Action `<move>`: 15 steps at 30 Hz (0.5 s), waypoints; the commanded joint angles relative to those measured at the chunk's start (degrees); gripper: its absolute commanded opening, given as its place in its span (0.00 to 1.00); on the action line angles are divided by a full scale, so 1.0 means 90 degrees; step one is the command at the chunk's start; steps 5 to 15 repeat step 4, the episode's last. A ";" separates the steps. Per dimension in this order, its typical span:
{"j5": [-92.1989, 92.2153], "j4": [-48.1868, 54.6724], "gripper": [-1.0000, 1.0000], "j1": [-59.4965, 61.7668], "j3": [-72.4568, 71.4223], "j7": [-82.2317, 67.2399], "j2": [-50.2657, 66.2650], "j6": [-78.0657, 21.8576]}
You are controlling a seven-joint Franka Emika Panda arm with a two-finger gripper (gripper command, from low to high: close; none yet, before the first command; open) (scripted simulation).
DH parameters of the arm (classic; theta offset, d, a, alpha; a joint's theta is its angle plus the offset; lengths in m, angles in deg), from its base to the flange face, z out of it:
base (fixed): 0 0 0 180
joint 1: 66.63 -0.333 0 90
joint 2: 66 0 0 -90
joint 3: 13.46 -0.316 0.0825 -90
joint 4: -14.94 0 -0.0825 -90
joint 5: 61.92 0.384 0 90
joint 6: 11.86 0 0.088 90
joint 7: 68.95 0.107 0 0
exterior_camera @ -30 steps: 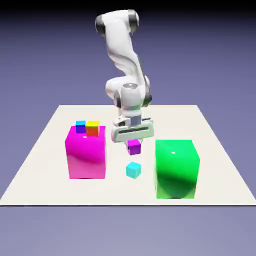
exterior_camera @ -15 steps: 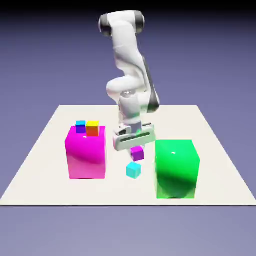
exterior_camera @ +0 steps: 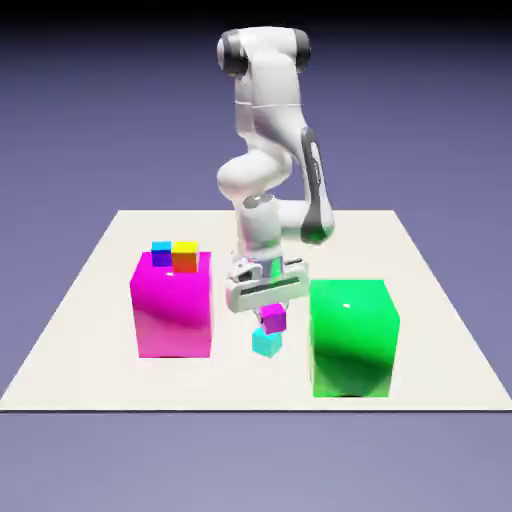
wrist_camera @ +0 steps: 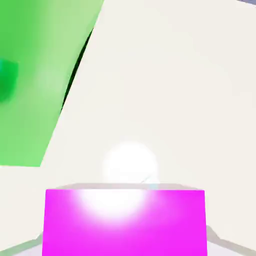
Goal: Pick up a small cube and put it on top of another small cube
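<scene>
The tiny magenta cube (exterior_camera: 272, 320) hangs between the fingers of my gripper (exterior_camera: 270, 318), which is shut on it. It sits directly over the tiny cyan cube (exterior_camera: 266, 343) on the table, very close to or touching its top; I cannot tell which. In the hand view the magenta cube (wrist_camera: 125, 222) fills the bottom middle and hides the cyan cube beneath it, with my grey fingertips (wrist_camera: 220, 240) barely showing at its sides.
A large green cube (exterior_camera: 352, 337) stands close on the exterior view's right and fills the hand view's left (wrist_camera: 35, 85). A large magenta cube (exterior_camera: 172, 305) on the exterior view's left carries a small orange cube (exterior_camera: 185, 257) and a small blue cube (exterior_camera: 161, 252).
My gripper has carried the magenta cube down and toward the camera, from above and behind the cyan cube to right over it. The arm has leaned forward.
</scene>
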State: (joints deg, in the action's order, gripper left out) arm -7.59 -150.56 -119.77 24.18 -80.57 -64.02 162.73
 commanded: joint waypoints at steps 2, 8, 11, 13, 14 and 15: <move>0.0556 0.0054 0.00 -0.0175 0.0049 -0.0406 0.0155 0.0081; 0.1110 0.0107 0.00 -0.0367 0.0099 -0.0809 0.0309 0.0156; 0.1110 0.0107 0.00 -0.0367 0.0099 -0.0809 0.0309 0.0156; 0.1110 0.0107 0.00 -0.0367 0.0099 -0.0809 0.0309 0.0156; 0.1110 0.0107 0.00 -0.0367 0.0099 -0.0809 0.0309 0.0156; 0.1110 0.0107 0.00 -0.0367 0.0099 -0.0809 0.0309 0.0156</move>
